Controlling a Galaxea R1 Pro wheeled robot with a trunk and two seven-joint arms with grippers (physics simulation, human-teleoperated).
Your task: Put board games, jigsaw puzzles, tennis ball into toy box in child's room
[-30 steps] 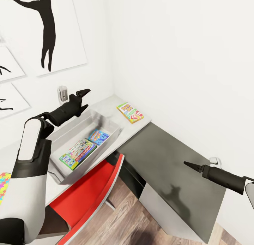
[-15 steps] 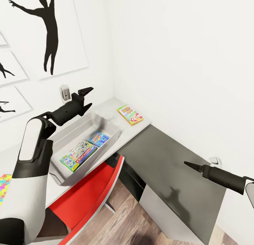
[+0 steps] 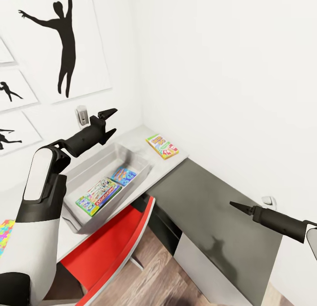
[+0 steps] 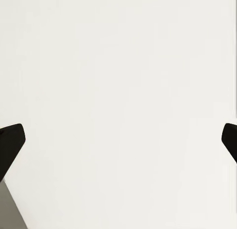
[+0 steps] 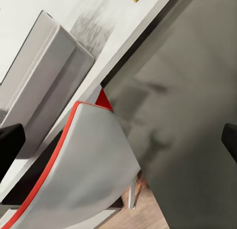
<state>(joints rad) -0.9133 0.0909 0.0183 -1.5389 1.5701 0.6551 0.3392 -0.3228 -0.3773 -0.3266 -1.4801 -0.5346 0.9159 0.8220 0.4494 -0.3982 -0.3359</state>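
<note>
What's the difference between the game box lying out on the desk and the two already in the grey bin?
The yellow-green-red game lies alone on the pale desk top, near the wall corner, outside the toy box. The Monopoly game and the blue game lie inside it, side by side. The Monopoly game looks longest and the blue one smallest, with the desk game in between. All three are flat printed boxes lying face up.

Monopoly box (image 3: 97,194), blue box (image 3: 123,175) flat inside toy box (image 3: 110,158); third game box (image 3: 162,146) on table (image 3: 145,138).
</note>
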